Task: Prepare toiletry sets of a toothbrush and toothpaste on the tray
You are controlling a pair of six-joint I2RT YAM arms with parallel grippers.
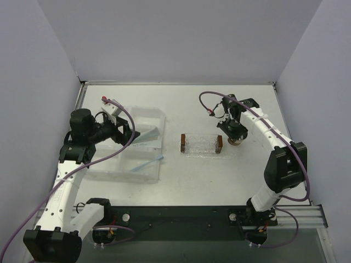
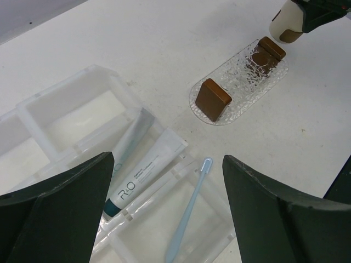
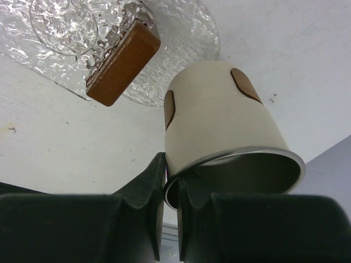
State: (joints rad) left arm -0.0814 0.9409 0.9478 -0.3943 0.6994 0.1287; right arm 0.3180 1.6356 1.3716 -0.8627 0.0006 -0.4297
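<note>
The left fingers (image 2: 60, 208) are spread wide apart. They are held above the clear box (image 2: 60, 104), which is split into little rooms. Two tubes of toothpaste (image 2: 147, 172) are laid side by side in the box, both on a slant. One tube is white with dark letters, and a teal cap (image 2: 112, 207) is seen on its near end. The grey tube (image 2: 134, 137) is laid right against it, on the far side. The toothbrush (image 2: 188, 213) is light blue and very thin. It is laid in the box too, just beside the white tube, and its head is pointed toward the tray.

The tray (image 2: 244, 82) is set on the white counter (image 2: 164, 49), a little apart from the box. It is clear and bumpy. A brown block (image 2: 214, 98) is stood at each end of it.

The right fingers (image 3: 148, 186) are pinched on the rim of a cup (image 3: 219, 120), with one finger outside the rim and one inside. The cup is beige, with a shiny metal rim and brown patches on its side. It is held just beside the end of the tray that is far from the box. It cannot be told if the cup is touching the counter.
</note>
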